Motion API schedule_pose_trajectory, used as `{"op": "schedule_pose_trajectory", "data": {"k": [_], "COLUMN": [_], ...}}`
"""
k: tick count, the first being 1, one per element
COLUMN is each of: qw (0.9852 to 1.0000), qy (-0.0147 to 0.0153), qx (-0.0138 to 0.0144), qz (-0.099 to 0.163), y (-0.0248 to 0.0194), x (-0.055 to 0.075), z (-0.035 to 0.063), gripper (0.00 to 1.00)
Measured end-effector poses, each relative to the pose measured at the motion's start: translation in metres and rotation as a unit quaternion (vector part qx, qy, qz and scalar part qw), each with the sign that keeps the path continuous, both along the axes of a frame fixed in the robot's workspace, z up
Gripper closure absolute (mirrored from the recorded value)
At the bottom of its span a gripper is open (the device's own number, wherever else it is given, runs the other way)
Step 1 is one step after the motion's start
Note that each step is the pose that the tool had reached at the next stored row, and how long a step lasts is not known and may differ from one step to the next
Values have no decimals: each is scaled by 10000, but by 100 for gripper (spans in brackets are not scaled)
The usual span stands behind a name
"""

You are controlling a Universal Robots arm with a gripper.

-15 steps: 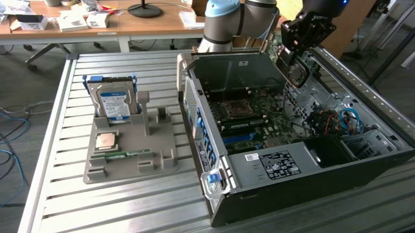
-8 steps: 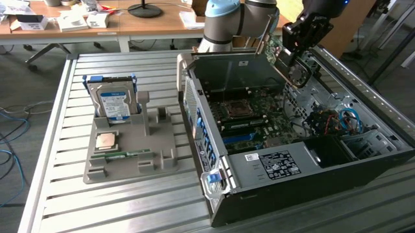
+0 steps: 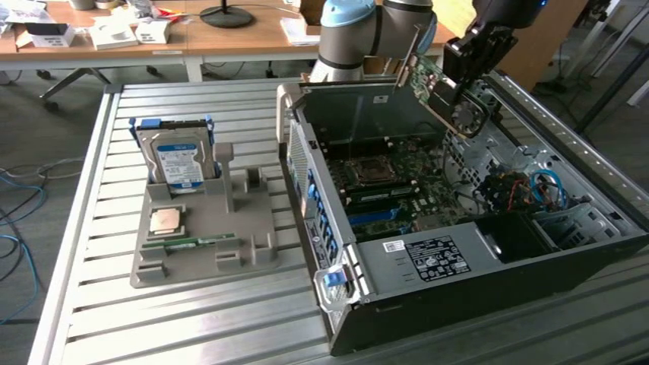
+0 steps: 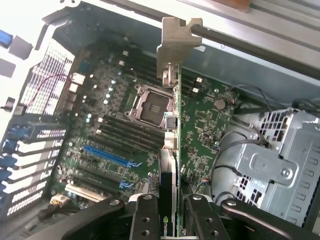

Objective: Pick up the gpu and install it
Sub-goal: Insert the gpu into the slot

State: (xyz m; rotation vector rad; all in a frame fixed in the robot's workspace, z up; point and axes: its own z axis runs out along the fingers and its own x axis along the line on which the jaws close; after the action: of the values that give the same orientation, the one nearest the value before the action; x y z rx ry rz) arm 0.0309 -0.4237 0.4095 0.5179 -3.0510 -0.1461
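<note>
The gpu [image 3: 438, 90] is a flat card with a green board, a round fan and a grey metal end bracket. It hangs tilted above the far end of the open computer case [image 3: 446, 304]. My gripper [image 3: 464, 55] is shut on its upper edge. In the wrist view the gpu [image 4: 172, 150] is seen edge-on, bracket [image 4: 178, 42] farthest from the camera, with my gripper [image 4: 171, 220] clamped on it between two black fingers [image 4: 145, 216]. The card hovers over the motherboard [image 4: 205, 130], apart from it, beside the cpu socket [image 4: 152, 105] and away from the blue slot [image 4: 107, 156].
On the slatted metal table [image 3: 91, 304], a grey parts holder [image 3: 208, 255] carries a silver hard drive [image 3: 181, 156], a cpu chip [image 3: 167, 220] and a green memory stick [image 3: 197, 242]. A metal drive cage [image 4: 272, 165] and cables [image 3: 542, 186] crowd the case's side.
</note>
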Motion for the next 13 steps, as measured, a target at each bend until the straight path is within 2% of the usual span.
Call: {"op": "schedule_pose_trajectory", "data": {"k": [7, 13], "qw": [9994, 9979], "qy": [0, 0], "qx": [0, 0], "qz": [332, 640], "y": [0, 0], "x": [0, 0], "z": [-3, -7], "gripper": [74, 74]}}
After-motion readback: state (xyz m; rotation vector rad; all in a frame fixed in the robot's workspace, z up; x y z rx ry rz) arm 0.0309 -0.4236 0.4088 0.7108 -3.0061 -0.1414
